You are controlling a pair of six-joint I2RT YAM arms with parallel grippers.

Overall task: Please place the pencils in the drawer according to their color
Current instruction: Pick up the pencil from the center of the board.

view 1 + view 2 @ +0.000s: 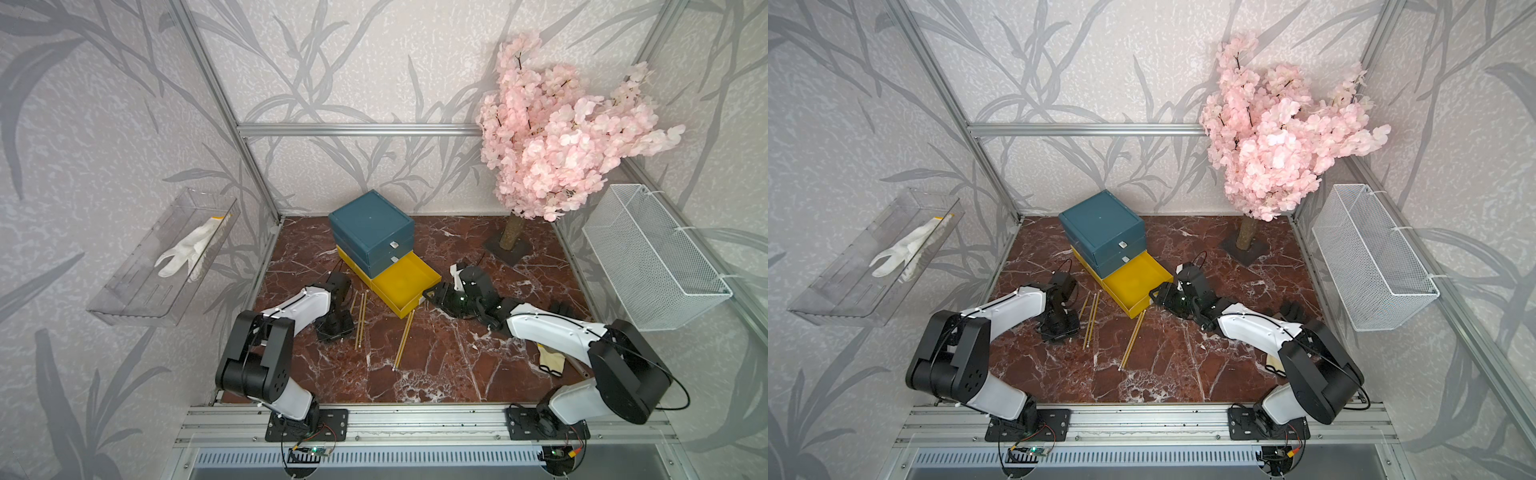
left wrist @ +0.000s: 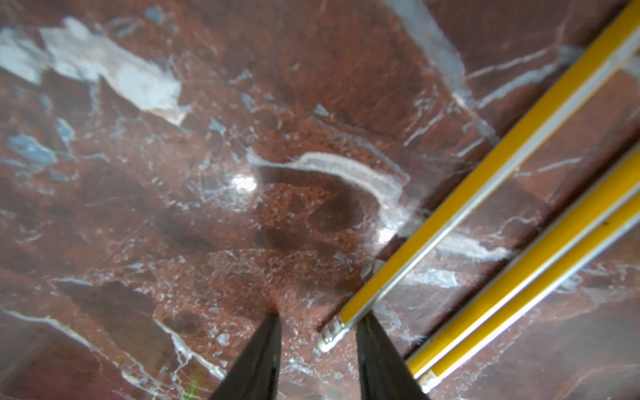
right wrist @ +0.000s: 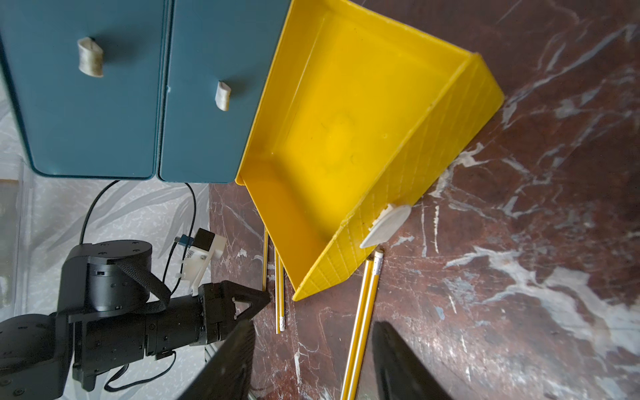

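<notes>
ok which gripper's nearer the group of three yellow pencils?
Left. Left gripper is at the three pencils, jaws astride one eraser end; right gripper is across the open yellow drawer from them.

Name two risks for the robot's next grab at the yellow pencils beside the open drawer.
The left tool straddles only the eraser end of one yellow pencil; gripped there, it may swing or slip. The neighbouring pair of pencils lies close and could get knocked.

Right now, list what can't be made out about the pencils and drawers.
Teal drawers: both shut, contents hidden in every view.
Pencils: far ends cut off by the left wrist view's edge.
Pale object: mostly behind right arm in both top views; unidentifiable.
</notes>
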